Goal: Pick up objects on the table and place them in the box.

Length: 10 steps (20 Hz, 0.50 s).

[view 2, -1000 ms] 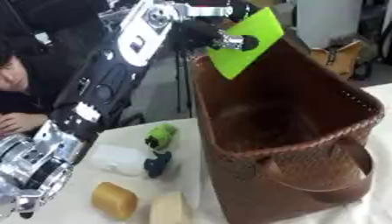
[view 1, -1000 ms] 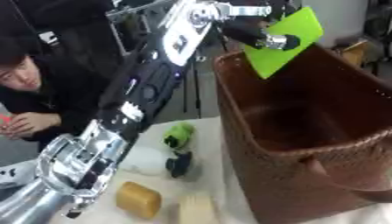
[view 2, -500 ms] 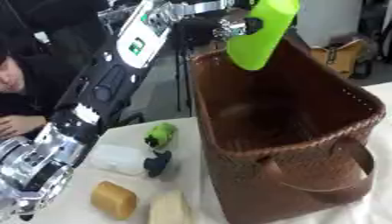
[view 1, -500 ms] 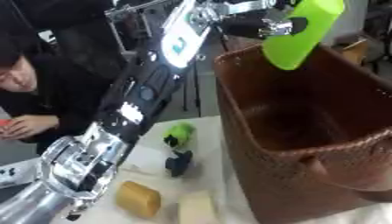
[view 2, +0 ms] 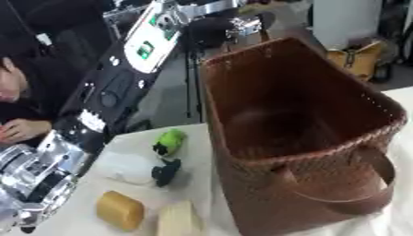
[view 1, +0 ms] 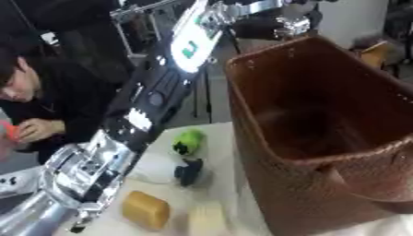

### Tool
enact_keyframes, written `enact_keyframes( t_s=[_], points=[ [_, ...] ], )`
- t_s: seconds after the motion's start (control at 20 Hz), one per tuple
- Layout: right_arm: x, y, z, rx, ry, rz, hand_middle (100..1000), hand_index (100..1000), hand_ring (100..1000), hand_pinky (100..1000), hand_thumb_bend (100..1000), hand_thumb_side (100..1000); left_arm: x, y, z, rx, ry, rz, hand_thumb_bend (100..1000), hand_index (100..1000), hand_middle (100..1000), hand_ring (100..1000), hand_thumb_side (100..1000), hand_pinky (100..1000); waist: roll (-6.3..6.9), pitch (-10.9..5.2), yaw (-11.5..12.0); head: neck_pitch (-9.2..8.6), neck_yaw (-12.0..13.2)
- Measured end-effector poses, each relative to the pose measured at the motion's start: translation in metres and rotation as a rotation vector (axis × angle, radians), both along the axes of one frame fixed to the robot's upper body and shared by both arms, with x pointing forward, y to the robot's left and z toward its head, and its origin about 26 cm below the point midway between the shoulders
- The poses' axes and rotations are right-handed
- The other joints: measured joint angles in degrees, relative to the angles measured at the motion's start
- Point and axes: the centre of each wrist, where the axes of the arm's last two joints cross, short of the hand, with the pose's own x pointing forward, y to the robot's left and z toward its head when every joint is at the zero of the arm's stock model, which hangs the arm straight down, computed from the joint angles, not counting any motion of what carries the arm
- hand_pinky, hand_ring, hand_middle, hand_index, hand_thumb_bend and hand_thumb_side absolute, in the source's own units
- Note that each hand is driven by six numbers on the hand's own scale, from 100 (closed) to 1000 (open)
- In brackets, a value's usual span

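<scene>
Nearest you on the table lie an orange-brown rounded block and, just right of it, a pale yellowish block. Farther back sit a white spray bottle with a dark trigger head at its right end, and a green-and-black object beyond that. The brown woven box stands upright at right, with handles, its inside dark. Your left hand is above its far rim; you cannot tell how its fingers stand.

Looks like a robotics lab/workshop: metal stands, bare floor, seated person.
</scene>
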Motion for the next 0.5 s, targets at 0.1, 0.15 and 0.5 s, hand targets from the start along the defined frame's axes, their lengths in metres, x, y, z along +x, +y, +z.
enact_keyframes(
  t_s=[0.1,0.15,0.5],
  points=[
    [0.0,0.0,0.0,0.002,0.0,0.001,746,623,752,806,100,898,0.0,0.0,0.0,0.002,-0.005,0.001,100,1000,1000,1000,1000,1000,0.0,-0.01,0.2,0.0,0.0],
    [0.0,0.0,0.0,0.003,0.0,0.001,746,623,752,806,100,898,0.0,0.0,0.0,0.002,-0.007,0.001,100,1000,1000,1000,1000,1000,0.0,-0.01,0.3,0.0,0.0],
    [-0.005,-0.006,-0.003,0.002,0.014,-0.019,744,625,753,808,100,898,-0.013,0.004,-0.001,-0.032,-0.09,-0.011,100,907,881,895,847,940,0.0,-1.31,3.0,2.17,-0.2]
  ],
)
